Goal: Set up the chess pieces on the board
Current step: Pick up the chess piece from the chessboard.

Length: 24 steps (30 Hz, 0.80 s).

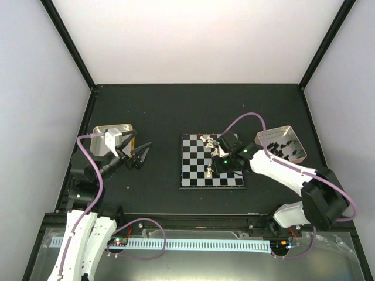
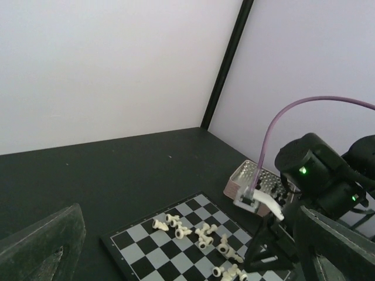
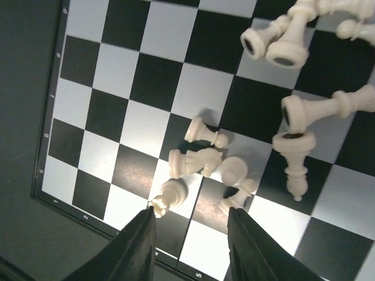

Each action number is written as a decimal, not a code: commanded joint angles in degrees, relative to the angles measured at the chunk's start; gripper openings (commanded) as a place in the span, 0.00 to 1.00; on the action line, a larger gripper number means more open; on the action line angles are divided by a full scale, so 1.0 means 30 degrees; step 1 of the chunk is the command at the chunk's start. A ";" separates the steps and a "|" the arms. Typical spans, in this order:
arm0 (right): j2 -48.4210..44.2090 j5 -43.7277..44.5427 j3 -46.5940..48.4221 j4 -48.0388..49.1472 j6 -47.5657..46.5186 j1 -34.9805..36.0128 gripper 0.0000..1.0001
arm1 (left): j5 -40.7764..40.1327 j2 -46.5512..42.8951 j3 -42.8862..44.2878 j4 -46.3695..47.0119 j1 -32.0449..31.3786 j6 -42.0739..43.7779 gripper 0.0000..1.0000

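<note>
Right gripper (image 3: 191,221) is held over one edge of the small black-and-grey checked chessboard (image 3: 88,117), jaws part-way apart, nothing clamped. Toppled cream-white plastic chess pieces (image 3: 196,161) lie on the board just beyond its fingertips, long axes mostly crosswise. Left gripper (image 1: 139,155), spread wide, is well off the board.

White, black-jointed arms (image 1: 280,170) carry purple cables (image 1: 246,116).

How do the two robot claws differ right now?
The left gripper hangs over the dark table, left of the board, jaws wide apart. The right gripper is over the board among toppled white chess pieces, jaws narrower. Neither visibly holds anything.
</note>
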 commanded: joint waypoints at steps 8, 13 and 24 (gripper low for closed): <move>0.3548 0.2765 0.2795 -0.1974 0.0610 0.2774 0.37 | -0.1016 -0.0454 0.0154 0.0889 0.0120 0.0672 0.99; 0.4450 0.3436 0.3557 -0.2925 0.0629 0.3013 0.29 | -0.1144 -0.0444 0.0311 0.0514 0.0161 0.0678 0.99; 0.5577 0.2878 0.4180 -0.3397 0.0638 0.3495 0.22 | -0.1209 -0.0856 0.0169 0.0406 0.0151 0.0600 0.99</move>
